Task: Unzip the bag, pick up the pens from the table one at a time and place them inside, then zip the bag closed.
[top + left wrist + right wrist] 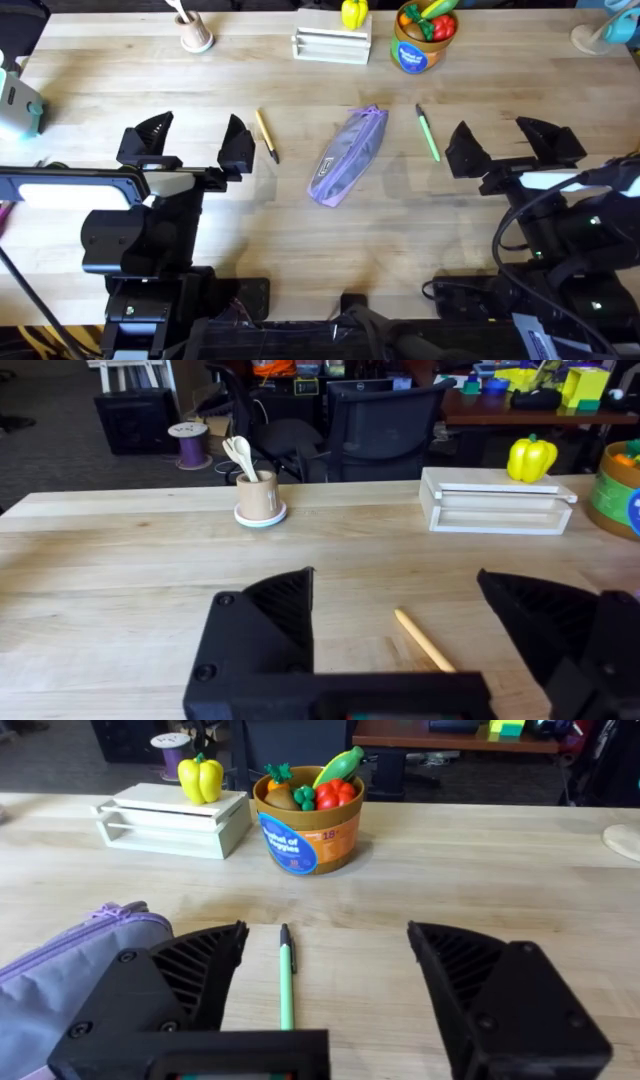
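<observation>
both hands [193, 142] [515, 140] spread, low over table [300, 215]

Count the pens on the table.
2. The yellow pen lies left of the bag, just beyond the open left gripper. The green pen lies right of the bag, by the open right gripper. None looks hidden.

- Overhead cam: high above the arm bases, looks down and fwd over the light wooden butcher-block table [300, 225].
- L wrist cam: low, just behind the left gripper [400, 620], faces the far edge.
- R wrist cam: same behind the right gripper [325, 975].
- Both wrist views and overhead share the yellow toy pepper [531, 458] ahead.
</observation>
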You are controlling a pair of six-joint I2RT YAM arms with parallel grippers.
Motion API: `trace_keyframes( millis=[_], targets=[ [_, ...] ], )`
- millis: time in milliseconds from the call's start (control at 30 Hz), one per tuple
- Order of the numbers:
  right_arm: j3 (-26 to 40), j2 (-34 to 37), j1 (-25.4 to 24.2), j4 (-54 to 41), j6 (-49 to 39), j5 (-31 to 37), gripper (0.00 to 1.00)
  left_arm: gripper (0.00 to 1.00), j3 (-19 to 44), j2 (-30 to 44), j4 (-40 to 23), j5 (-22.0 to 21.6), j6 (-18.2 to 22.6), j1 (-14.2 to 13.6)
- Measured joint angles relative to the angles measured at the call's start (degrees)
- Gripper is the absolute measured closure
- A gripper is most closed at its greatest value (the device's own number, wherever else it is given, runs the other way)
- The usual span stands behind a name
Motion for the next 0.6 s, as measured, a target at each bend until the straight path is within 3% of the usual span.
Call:
trace_keyframes(
  millis=[467,600],
  targets=[
    [0.17,0.00,0.00,-0.96,0.02,0.39,0.005,0.007,0.00,0.00,-0.04,-0.07,0.28,0.00],
    [2.76,0.09,0.02,-6.51,0.00,-0.03,0.005,0.009,0.47,0.00,-3.12,-0.22,0.53,0.00]
  ],
)
